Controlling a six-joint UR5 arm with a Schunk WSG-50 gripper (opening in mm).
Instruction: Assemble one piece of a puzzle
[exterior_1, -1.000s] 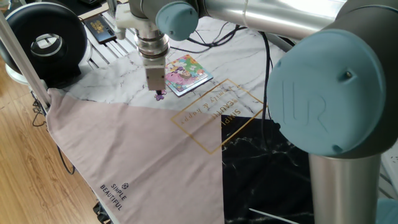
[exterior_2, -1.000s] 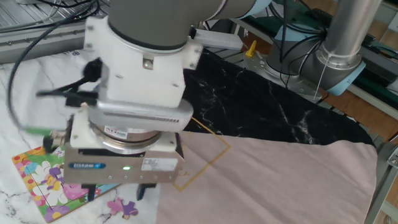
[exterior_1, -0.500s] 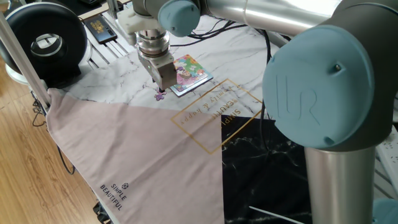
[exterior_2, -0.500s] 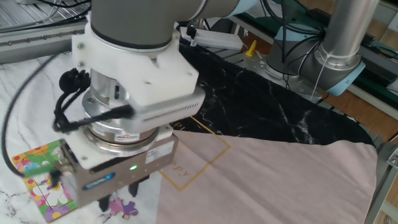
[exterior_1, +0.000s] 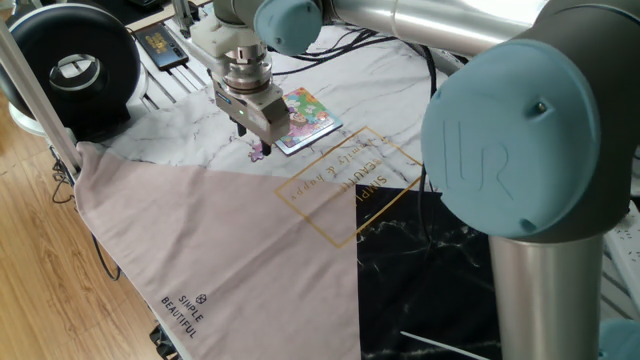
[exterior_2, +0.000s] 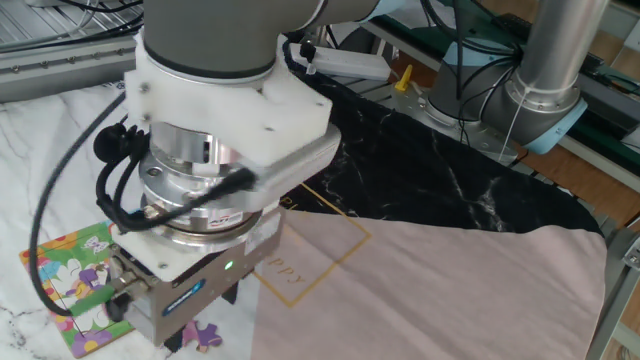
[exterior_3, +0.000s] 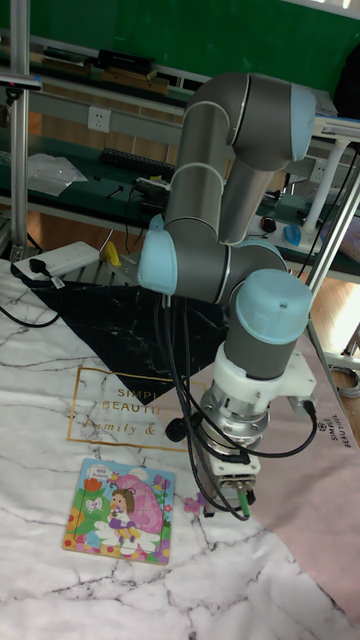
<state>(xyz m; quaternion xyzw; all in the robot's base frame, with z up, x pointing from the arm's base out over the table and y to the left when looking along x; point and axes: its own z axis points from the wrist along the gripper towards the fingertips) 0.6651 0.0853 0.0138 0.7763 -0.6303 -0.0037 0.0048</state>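
The hand (exterior_1: 262, 143) hangs over the piece (exterior_2: 195, 335), hiding part of it; its facing and the hand's grip cannot be told.

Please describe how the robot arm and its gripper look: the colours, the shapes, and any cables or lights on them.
The arm is made of thick silver-grey tubes with rounded light-blue joint caps; one cap bears an embossed UR logo. The wrist has a white housing over a shiny metal ring. Black cables loop beside it. The gripper is a grey boxy block with a small green light and dark jaws.
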